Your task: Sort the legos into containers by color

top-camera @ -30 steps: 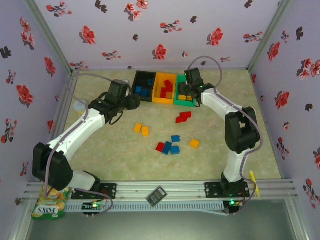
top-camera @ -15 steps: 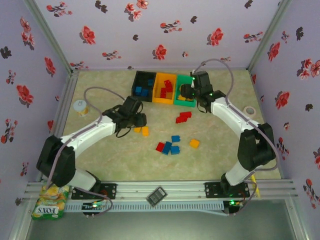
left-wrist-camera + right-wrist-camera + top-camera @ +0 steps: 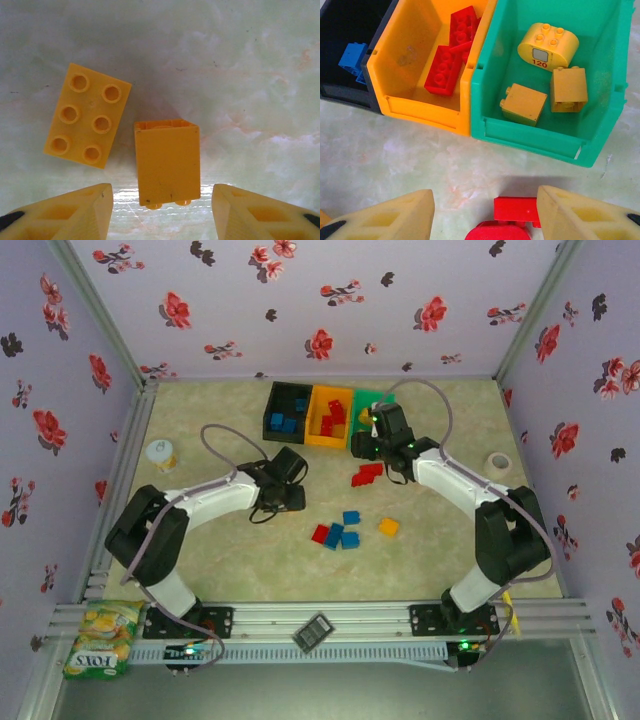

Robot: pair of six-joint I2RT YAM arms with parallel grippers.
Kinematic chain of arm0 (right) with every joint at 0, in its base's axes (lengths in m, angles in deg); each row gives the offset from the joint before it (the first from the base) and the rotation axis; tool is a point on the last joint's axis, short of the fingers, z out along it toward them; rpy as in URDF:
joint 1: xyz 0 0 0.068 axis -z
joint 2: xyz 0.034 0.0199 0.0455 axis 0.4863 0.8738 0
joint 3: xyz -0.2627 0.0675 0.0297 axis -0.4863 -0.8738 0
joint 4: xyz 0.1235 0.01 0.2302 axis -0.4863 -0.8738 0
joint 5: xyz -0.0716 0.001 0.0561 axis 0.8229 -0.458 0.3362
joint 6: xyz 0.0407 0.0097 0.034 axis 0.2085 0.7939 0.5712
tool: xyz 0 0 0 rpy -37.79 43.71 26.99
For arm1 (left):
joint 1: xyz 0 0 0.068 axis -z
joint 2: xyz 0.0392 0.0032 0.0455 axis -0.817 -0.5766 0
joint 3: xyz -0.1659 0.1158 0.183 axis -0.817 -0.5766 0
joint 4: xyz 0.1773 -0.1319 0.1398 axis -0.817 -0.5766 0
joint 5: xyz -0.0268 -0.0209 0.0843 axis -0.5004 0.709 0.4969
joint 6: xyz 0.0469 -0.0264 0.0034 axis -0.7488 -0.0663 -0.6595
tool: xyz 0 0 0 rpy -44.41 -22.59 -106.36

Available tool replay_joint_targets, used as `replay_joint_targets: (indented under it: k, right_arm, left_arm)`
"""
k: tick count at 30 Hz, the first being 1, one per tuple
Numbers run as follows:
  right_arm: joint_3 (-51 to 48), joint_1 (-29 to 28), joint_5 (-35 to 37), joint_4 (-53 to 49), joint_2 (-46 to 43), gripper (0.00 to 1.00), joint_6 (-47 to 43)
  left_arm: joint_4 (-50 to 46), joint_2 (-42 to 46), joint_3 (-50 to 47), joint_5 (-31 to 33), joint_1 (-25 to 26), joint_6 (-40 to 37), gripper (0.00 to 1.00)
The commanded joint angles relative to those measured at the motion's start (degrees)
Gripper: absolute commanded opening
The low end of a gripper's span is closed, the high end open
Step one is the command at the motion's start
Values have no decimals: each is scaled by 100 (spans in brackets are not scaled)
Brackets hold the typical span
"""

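The left gripper [image 3: 159,207] hangs low over the table [image 3: 430,560] with its fingers spread fairly wide and gripping nothing. A yellow-orange brick lying on its side [image 3: 167,167] sits between them, clear of both. Just to its left lies a six-stud yellow-orange brick [image 3: 87,122], studs up, close to it but apart.

The right gripper [image 3: 485,200] is parted too and holds nothing. A red brick [image 3: 515,207] lies on the table well below its fingers, clear of both.

Just beyond stand the three bins in a row, side walls touching. The black bin [image 3: 335,90] holds blue bricks [image 3: 352,57], the orange bin [image 3: 420,107] holds red bricks [image 3: 452,55], and the green bin [image 3: 530,137] holds three yellow pieces: a rounded brick [image 3: 547,47] printed "120" in red beneath a small grey window, and two plain blocks [image 3: 522,104].

In the top view a loose cluster of blue and red bricks [image 3: 335,533] and one yellow brick [image 3: 388,527] lie mid-table. A snack packet [image 3: 103,638] reading "FOXS" lies at the near left corner.
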Motion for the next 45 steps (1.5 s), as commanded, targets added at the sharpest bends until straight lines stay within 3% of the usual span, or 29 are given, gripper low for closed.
replay_joint_targets:
  k: [1,28,37,45]
  right_arm:
    - [-55,-34,-6,131,-161,57,48]
    - [-250,-33,173,168,-371,58,16]
    - [-503,-1,351,67,-651,58,33]
    - [-712,177,994,-678,-1059,57,177]
  left_arm:
    - [-127,-185,258,16,77,126,56]
    - [-521,-744,990,196,178,-212,30]
    - [-1012,-979,2591,496,169,-1444,30]
    - [-1248,-1635,4055,497,122,-1921,30]
